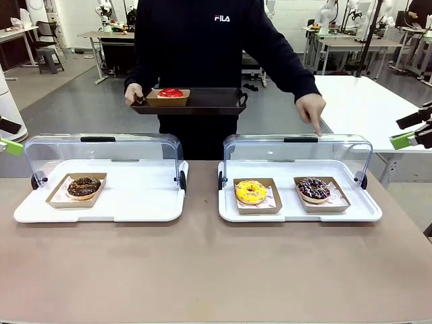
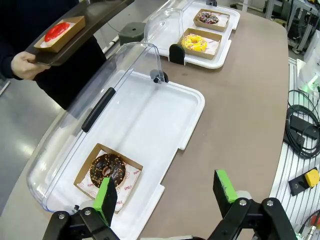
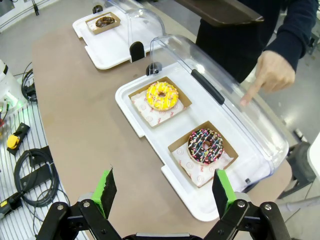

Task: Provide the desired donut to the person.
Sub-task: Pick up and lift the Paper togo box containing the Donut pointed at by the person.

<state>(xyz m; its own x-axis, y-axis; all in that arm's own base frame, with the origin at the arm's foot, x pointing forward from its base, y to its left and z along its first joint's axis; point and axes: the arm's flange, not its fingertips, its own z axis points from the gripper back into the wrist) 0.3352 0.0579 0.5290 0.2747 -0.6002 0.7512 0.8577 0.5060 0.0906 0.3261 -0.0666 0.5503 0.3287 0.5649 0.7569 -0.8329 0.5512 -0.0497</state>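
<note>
The person (image 1: 202, 40) stands at the far side, one hand holding a black tray (image 1: 216, 101) that carries a red donut (image 1: 170, 93). The other hand (image 1: 312, 111) points a finger down onto the raised clear lid (image 1: 297, 152) of the right case, above a chocolate sprinkled donut (image 1: 314, 190) (image 3: 205, 145). A yellow donut (image 1: 250, 192) (image 3: 162, 95) lies beside it. The left case holds a chocolate donut (image 1: 84, 186) (image 2: 107, 169). My left gripper (image 1: 9, 135) (image 2: 165, 192) hangs open above that case's near end. My right gripper (image 1: 408, 130) (image 3: 163, 192) hangs open near the right case's outer end.
Both white cases (image 1: 101, 212) (image 1: 297, 214) stand with lids tipped back toward the person. The brown tabletop (image 1: 202, 270) runs wide in front of them. Cables and a yellow control box (image 2: 311, 177) (image 3: 14, 140) lie beyond the table's near edge.
</note>
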